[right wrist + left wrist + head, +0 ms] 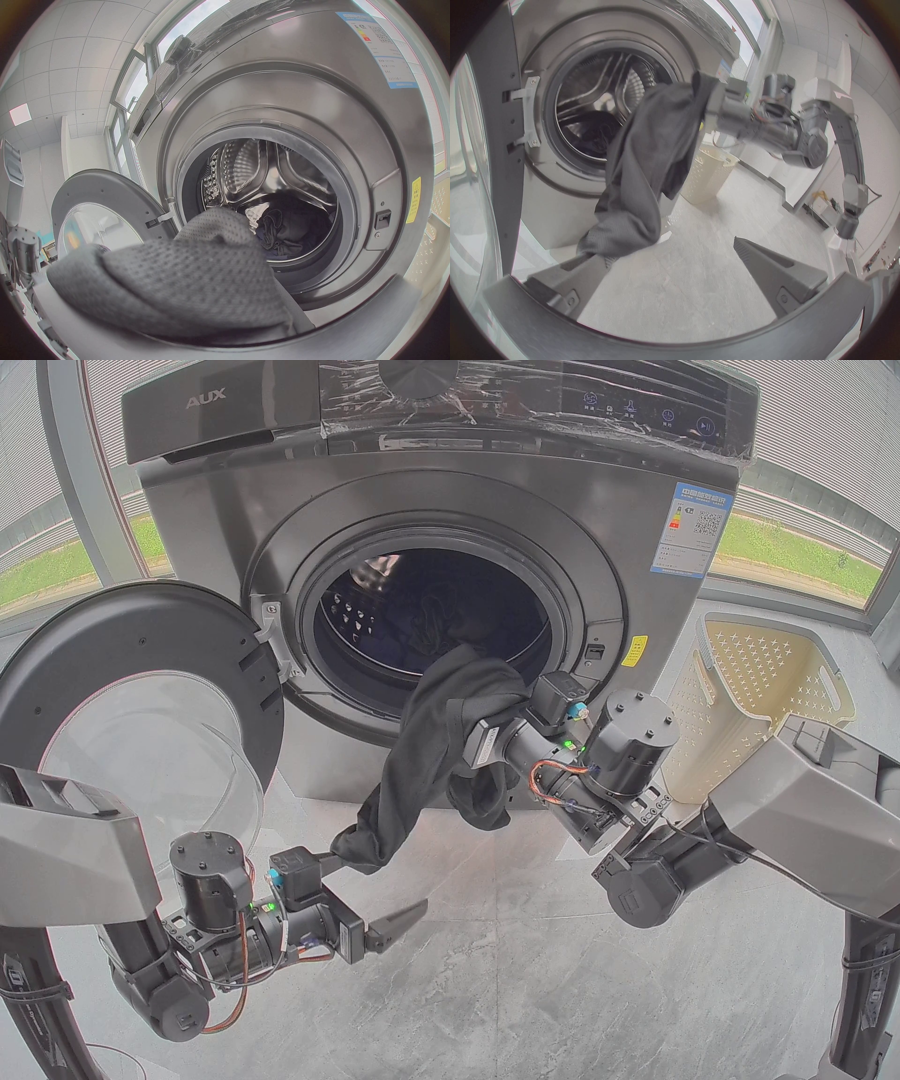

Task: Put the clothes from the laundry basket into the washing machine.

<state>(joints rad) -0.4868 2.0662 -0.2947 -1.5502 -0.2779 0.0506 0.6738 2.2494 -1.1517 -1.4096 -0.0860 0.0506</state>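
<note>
My right gripper (467, 724) hangs just in front of the washing machine's round opening (431, 618), shut on a dark grey garment (422, 754). The cloth drapes over its fingers and hides them, and hangs down to the left. The garment's lower end (623, 225) touches one finger (572, 281) of my left gripper (380, 887), which stands wide open low above the floor. Dark clothes (290, 229) lie inside the drum. The cream laundry basket (750, 679) leans at the machine's right side, its inside showing bare.
The machine's round door (141, 688) stands swung open on the left, close beside my left arm. Grey tiled floor (525, 960) lies open in front of the machine. Windows run behind it.
</note>
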